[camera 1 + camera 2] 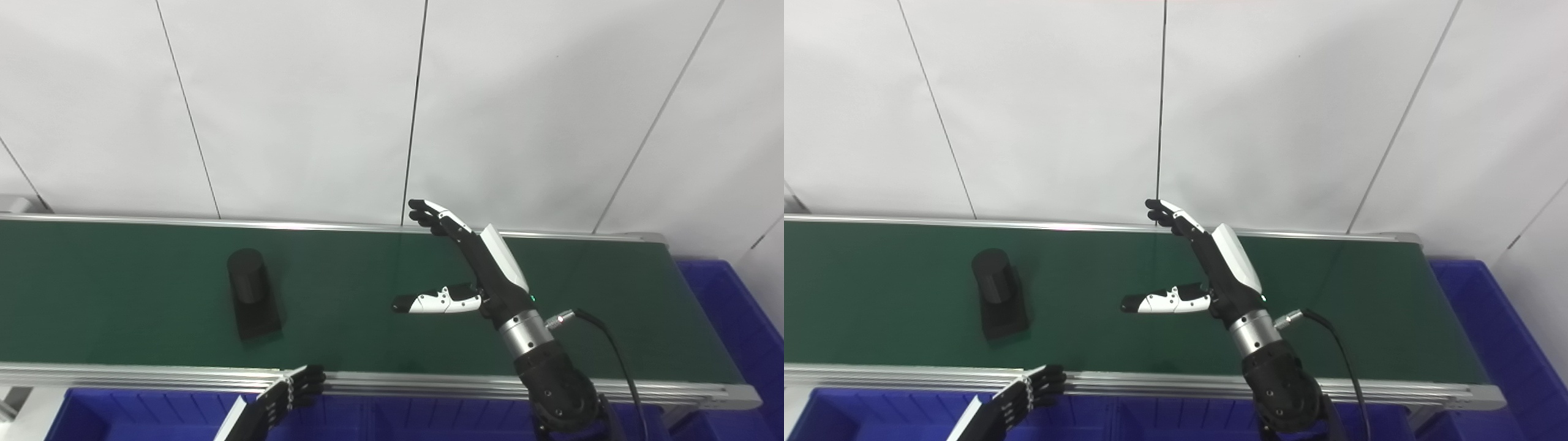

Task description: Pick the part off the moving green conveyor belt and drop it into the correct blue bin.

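Observation:
A black part (pixel 251 292), a short cylinder on a flat base, lies on the green conveyor belt (pixel 122 282) left of centre. My right hand (pixel 471 263) is raised over the belt's middle, open, fingers stretched toward the far rail and thumb pointing left at the part, a good gap away from it. Low at the belt's near rail, my left hand (pixel 288 392) shows only its fingers, which hold nothing and hover over a blue bin.
Blue bins (pixel 153 416) run along the near side below the belt rail. Another blue bin (pixel 735 318) stands at the belt's right end. A white panelled wall backs the belt. A cable (pixel 612 349) loops from my right wrist.

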Controlling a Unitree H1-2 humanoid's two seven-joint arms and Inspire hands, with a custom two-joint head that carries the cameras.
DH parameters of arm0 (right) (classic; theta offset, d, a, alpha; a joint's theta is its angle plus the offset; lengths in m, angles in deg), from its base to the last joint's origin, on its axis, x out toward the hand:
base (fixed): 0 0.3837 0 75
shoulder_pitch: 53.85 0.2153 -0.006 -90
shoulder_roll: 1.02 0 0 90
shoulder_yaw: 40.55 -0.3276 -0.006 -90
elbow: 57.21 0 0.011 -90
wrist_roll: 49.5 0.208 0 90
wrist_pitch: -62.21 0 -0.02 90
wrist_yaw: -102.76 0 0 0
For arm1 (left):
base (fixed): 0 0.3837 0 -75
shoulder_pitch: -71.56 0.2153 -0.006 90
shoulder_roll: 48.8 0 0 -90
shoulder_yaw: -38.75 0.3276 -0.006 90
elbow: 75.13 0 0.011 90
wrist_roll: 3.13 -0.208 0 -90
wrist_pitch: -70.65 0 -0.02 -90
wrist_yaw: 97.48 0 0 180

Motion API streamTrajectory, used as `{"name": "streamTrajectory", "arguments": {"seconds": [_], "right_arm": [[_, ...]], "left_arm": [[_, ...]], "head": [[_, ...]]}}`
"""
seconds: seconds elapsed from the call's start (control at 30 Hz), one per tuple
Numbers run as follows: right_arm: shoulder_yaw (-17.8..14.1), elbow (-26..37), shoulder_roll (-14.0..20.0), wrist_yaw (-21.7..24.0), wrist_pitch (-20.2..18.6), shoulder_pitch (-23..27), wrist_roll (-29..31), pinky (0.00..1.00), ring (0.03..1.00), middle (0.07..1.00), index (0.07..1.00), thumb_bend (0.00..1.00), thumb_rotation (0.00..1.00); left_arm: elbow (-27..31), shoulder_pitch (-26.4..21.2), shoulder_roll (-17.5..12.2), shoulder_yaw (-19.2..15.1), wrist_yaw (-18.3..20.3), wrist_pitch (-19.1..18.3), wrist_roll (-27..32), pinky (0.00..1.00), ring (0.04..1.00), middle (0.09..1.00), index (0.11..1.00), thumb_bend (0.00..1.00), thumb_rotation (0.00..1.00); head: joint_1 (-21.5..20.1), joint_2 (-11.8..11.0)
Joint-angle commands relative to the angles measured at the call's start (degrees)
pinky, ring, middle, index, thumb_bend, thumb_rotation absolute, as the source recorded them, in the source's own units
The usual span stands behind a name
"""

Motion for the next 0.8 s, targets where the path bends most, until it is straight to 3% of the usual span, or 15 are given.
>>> {"name": "streamTrajectory", "arguments": {"seconds": [0.0, 0.33, 0.4, 0.53, 0.77], "right_arm": [[0.10, 0.52, -0.31, -0.10, -0.79, 2.72, -0.46, 0.82, 0.844, 0.842, 0.879, 0.92, 0.44], [1.22, -1.82, -0.25, -0.20, -0.44, 4.33, -1.04, 0.79, 0.833, 0.840, 0.880, 0.92, 0.45], [1.52, -2.50, -0.09, 0.00, -0.59, 4.82, -1.41, 0.79, 0.831, 0.841, 0.883, 0.91, 0.45], [2.10, -4.22, 0.42, 0.63, -0.52, 5.81, -2.03, 0.78, 0.829, 0.847, 0.889, 0.91, 0.45], [3.60, -8.42, 0.48, 2.40, -1.22, 8.45, -2.68, 0.79, 0.843, 0.870, 0.898, 0.92, 0.43]], "left_arm": [[2.84, 0.25, -0.44, -0.42, -1.11, 2.27, -0.67, 0.74, 0.787, 0.813, 0.820, 0.99, 0.46], [7.66, 3.49, -1.92, -1.41, -0.90, 2.29, -1.15, 0.77, 0.800, 0.818, 0.825, 1.00, 0.46], [8.52, 4.25, -3.18, -1.09, -1.91, 2.28, -3.39, 0.74, 0.782, 0.812, 0.822, 1.00, 0.48], [9.78, 5.55, -5.19, 0.48, -4.54, 2.29, -7.56, 0.69, 0.756, 0.797, 0.809, 0.97, 0.43], [10.26, 6.07, -7.48, 4.97, -10.15, 2.29, -11.83, 0.64, 0.733, 0.797, 0.814, 0.97, 0.42]], "head": [[0.03, -0.09], [0.36, -0.58], [0.64, -0.66], [1.09, -0.86], [1.38, -1.13]]}}
